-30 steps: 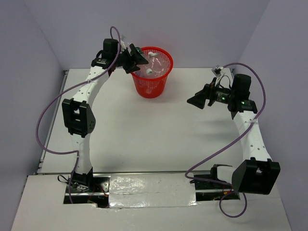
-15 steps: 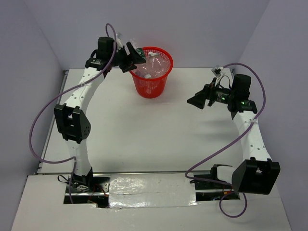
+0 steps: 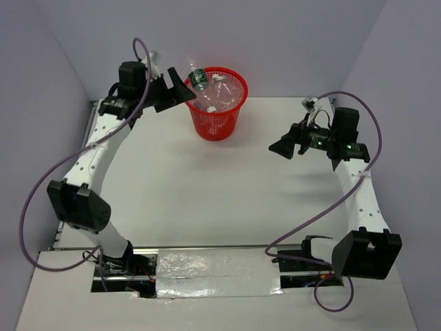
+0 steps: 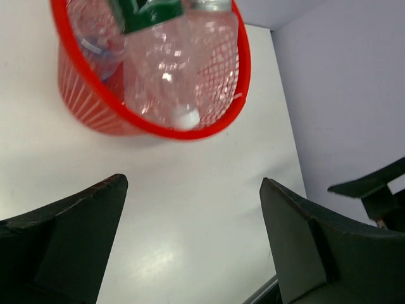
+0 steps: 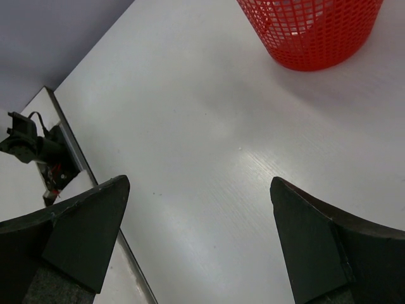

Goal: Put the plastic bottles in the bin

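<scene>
Plastic bottles (image 3: 219, 91) inside red bin (image 3: 215, 125)

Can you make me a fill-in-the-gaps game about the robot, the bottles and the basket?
1. The mesh bin is coloured ____.
2. The bottle leaning over the bin's rim has a ____ label.
3. The bottle cap nearest the left wrist camera is ____.
4. The right hand is open and holds ____.

Missing words: red; green; white; nothing.
</scene>
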Controlling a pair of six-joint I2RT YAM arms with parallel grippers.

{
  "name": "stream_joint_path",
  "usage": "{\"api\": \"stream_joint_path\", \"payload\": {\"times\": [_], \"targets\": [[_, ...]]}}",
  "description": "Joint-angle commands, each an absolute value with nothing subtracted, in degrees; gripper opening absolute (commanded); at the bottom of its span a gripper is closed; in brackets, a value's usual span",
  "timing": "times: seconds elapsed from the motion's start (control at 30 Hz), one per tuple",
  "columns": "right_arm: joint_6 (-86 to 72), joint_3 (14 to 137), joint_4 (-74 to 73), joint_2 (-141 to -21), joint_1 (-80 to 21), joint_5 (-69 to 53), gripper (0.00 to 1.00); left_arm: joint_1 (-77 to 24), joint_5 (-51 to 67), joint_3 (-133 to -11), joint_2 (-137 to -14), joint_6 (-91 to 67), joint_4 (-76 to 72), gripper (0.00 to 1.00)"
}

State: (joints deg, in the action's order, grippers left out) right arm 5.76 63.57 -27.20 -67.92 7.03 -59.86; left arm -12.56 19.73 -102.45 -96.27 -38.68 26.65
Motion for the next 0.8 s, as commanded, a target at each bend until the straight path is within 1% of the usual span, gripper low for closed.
{"api": "stream_joint_path", "payload": {"times": [0.0, 0.03, 0.07, 0.2, 0.33, 0.47, 0.63, 0.77], "targets": [[11.41, 67.67, -32.16, -65.22, 7.47, -57.40, 1.00, -11.78, 16.71, -94.88, -85.56, -34.89, 22.16, 0.99], [12.12, 68.02, -34.17, -64.95, 7.47, -56.26, 1.00, -11.52, 16.44, -92.83, -83.43, -34.81, 21.28, 0.99], [13.52, 68.72, -35.06, -64.43, 7.56, -55.55, 1.00, -11.34, 15.57, -88.29, -81.41, -34.72, 20.31, 0.99], [14.85, 69.78, -38.05, -62.67, 7.73, -50.03, 0.99, -10.72, 14.33, -77.80, -68.84, -34.72, 15.30, 0.99], [13.89, 70.57, -38.93, -59.95, 7.73, -43.62, 1.00, -10.63, 12.40, -66.04, -58.47, -34.98, 12.48, 0.99], [12.05, 69.70, -37.62, -56.44, 7.82, -39.04, 1.00, -10.55, 11.78, -57.25, -47.23, -35.33, 10.81, 0.99], [5.55, 65.40, -31.75, -49.76, 7.74, -33.85, 1.00, -10.55, 10.99, -48.80, -38.07, -36.73, 11.60, 0.99], [3.17, 64.60, -31.11, -47.02, 7.74, -29.36, 1.00, -10.46, 8.88, -45.09, -30.87, -37.79, 12.39, 0.99]]}}
